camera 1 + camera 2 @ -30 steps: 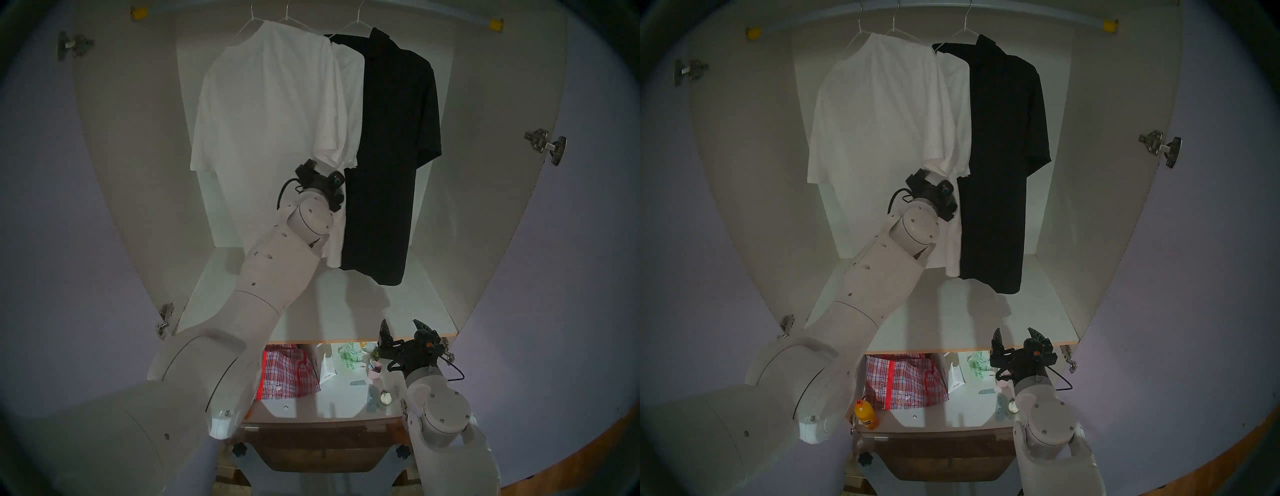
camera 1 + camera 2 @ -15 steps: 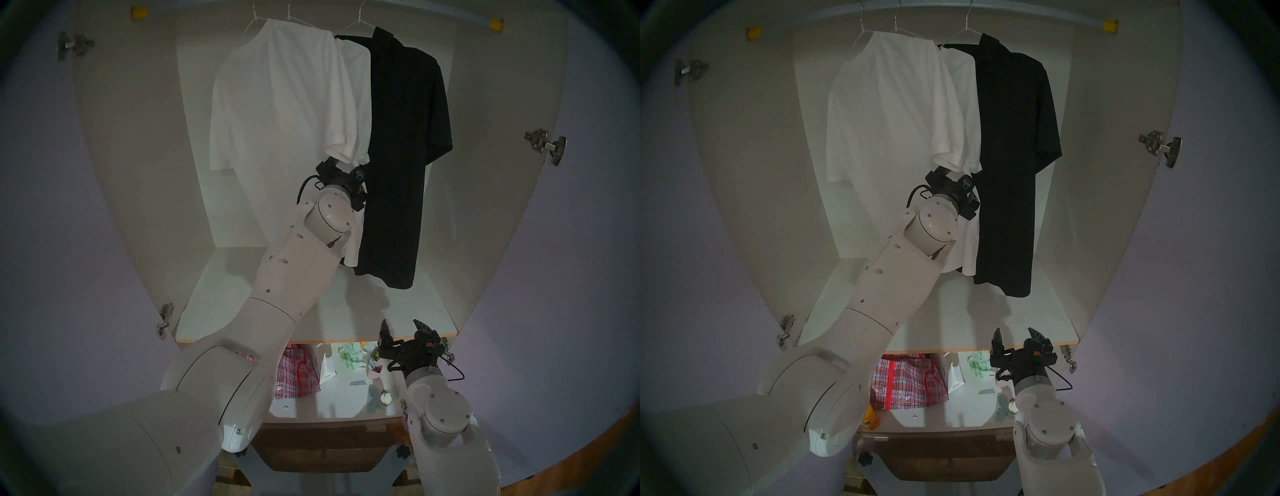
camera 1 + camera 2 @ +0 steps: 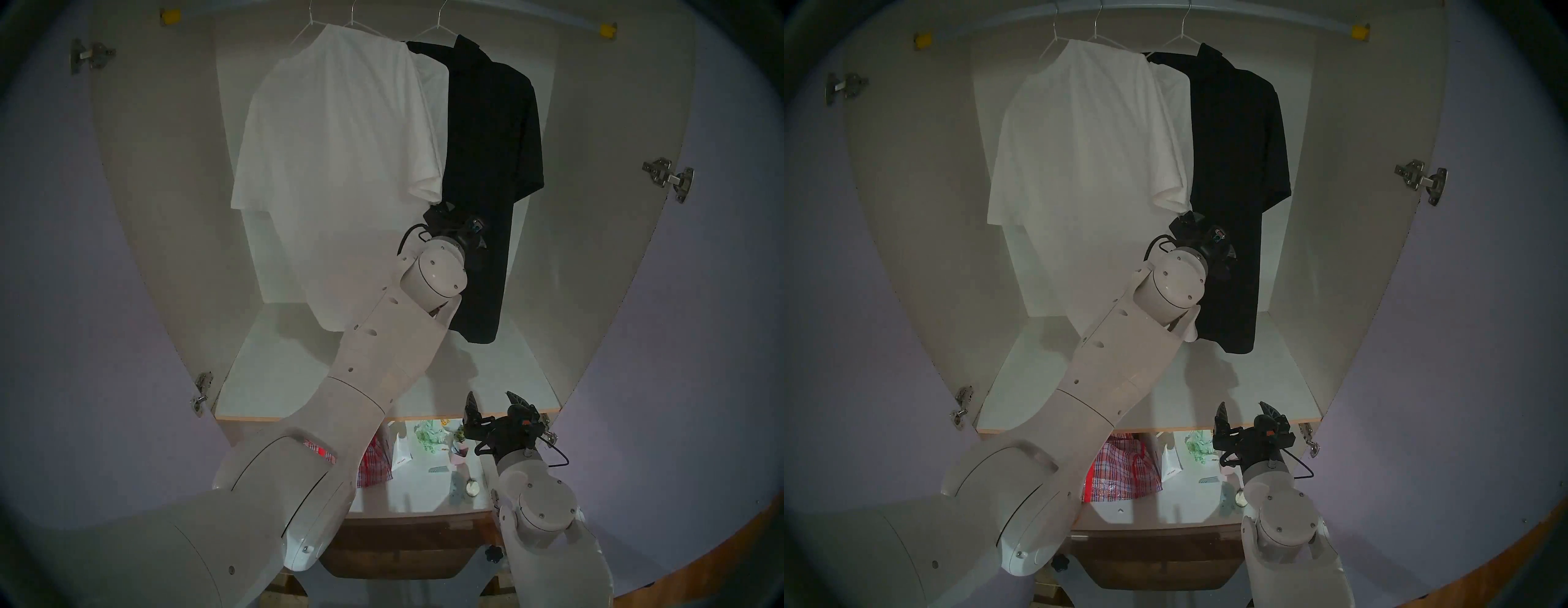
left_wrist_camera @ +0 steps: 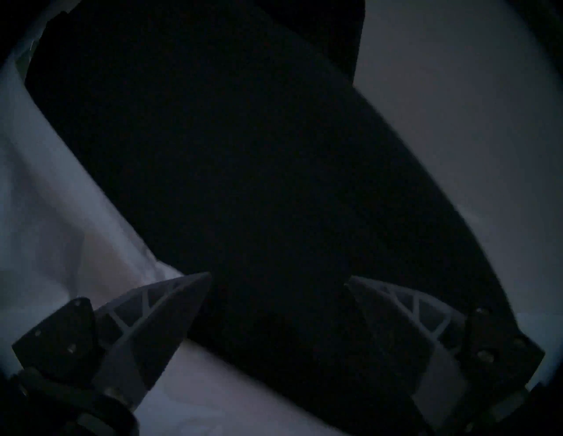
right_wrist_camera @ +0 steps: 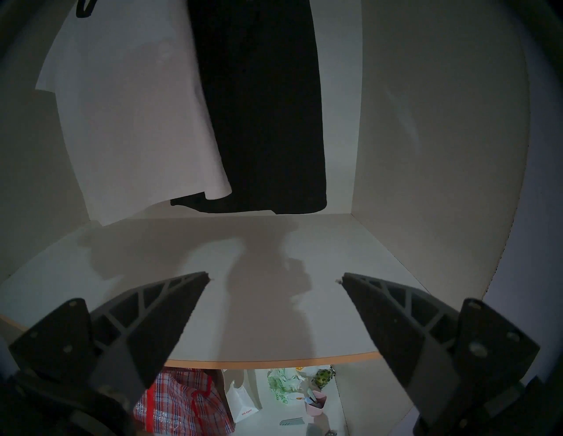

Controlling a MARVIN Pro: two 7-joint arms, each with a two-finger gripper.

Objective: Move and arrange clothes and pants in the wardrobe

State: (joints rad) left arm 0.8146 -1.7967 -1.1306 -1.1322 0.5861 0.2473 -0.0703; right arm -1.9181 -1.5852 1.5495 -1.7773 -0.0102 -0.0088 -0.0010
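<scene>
A: Head views first. What changed?

B: The left pincer point(image 3: 450, 216) has travelled from the white shirt point(image 3: 335, 170) across to the front of the black garment point(image 3: 488, 178), right of frame centre. The white shirt has swung back toward the left. In these views its fingers are hidden against the dark cloth. Judgement: the white shirt is not done with, and is still the item to shift.

A: Room to move?

B: All garments hang from the rail point(image 3: 551, 19) along the top edge. Bare rail remains at upper left and upper right. The black garment's sleeve is near the right wall of the wardrobe point(image 3: 594, 212), so rightward travel is limited.

A: Left wrist view?

B: Fingers point(image 4: 158, 316) spread apart, gripping nothing. Black cloth fills the centre between them; contact cannot be confirmed. White cloth lies at left.

A: Right wrist view?

B: The right pincer point(image 5: 275, 280) is open and empty, at the wood-edged shelf point(image 5: 274, 363). Both hems hang clear above the shelf. The plaid bag point(image 5: 182, 405) sits below, lower left.
</scene>
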